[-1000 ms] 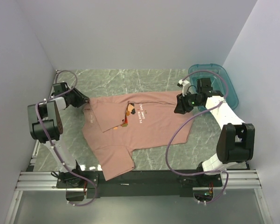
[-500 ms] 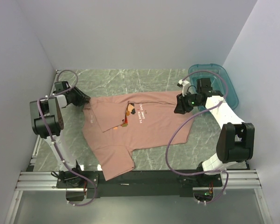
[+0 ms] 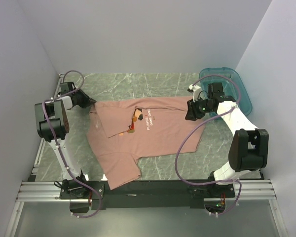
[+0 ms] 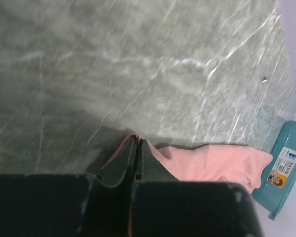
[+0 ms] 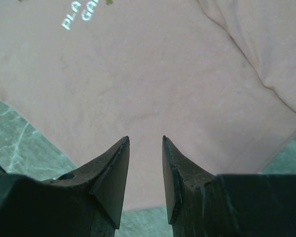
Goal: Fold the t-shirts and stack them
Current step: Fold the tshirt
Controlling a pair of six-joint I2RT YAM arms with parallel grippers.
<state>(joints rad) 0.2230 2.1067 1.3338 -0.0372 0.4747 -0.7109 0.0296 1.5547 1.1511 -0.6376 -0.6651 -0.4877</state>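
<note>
Note that the left gripper (image 4: 137, 149) is clamped on the far-left corner of the t-shirt (image 3: 153, 136), while the parted right gripper (image 5: 144, 165) hangs directly over its right-hand end.

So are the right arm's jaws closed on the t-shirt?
No, the right jaws stand apart, with the pink t-shirt showing through the open gap between them.

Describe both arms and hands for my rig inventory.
The left arm and right arm have white links, bulky black joints and purplish cables. A green light glows by the right wrist. The left hand and right hand have dark, tapered, scuffed fingers.
</note>
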